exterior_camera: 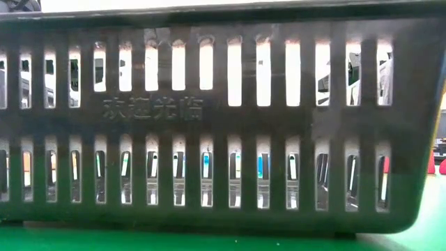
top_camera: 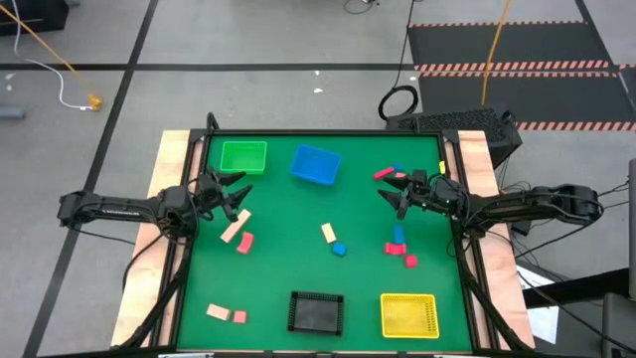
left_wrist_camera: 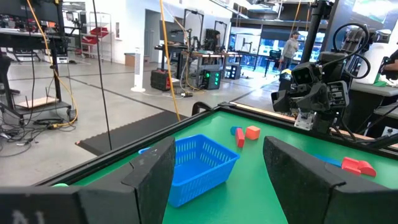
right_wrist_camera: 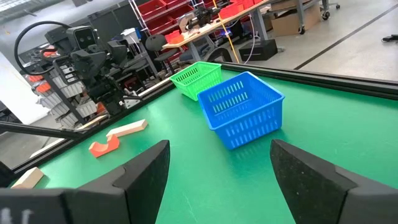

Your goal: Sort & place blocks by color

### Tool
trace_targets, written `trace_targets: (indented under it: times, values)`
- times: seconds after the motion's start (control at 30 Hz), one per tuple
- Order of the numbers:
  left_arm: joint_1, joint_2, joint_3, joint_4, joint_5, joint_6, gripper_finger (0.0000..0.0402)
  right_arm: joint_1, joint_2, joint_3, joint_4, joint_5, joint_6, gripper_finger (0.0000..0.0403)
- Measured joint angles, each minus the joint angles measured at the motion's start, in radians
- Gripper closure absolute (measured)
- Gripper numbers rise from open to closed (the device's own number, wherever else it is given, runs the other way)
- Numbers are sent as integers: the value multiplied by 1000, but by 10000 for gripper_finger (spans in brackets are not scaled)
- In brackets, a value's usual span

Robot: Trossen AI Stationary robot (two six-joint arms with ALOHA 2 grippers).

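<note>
The blocks lie scattered on the green table top. A tan bar (top_camera: 236, 227) and a pink-red block (top_camera: 245, 242) lie just below my left gripper (top_camera: 234, 194). A pink-red bar (top_camera: 383, 174) and a blue block (top_camera: 399, 171) lie beside my right gripper (top_camera: 397, 194). A blue block (top_camera: 399, 234) and two red ones (top_camera: 402, 255) lie nearer the near edge. A tan bar (top_camera: 328, 233) and a blue block (top_camera: 339, 248) sit mid-table. Both grippers are open above the table and hold nothing, as the left wrist view (left_wrist_camera: 217, 180) and the right wrist view (right_wrist_camera: 217, 174) show.
Four mesh baskets stand on the table: green (top_camera: 243, 157) and blue (top_camera: 316, 164) at the far side, black (top_camera: 315, 311) and yellow (top_camera: 408, 315) at the near edge. The black basket (exterior_camera: 223, 125) fills the low view. A tan (top_camera: 217, 311) and a pink block (top_camera: 239, 316) lie near-left.
</note>
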Motion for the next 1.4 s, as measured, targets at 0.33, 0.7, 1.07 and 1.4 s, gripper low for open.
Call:
trace_targets:
  times: [0.33, 0.7, 1.07, 1.4]
  values:
    - [0, 0, 0, 0, 0, 0, 158, 0, 0, 0, 0, 0, 0, 135]
    - [0, 0, 0, 0, 0, 0, 158, 0, 0, 0, 0, 0, 0, 135]
    - [0, 0, 0, 0, 0, 0, 158, 0, 0, 0, 0, 0, 0, 135]
    - [0, 0, 0, 0, 0, 0, 158, -2, 0, 0, 30, 42, -1, 135]
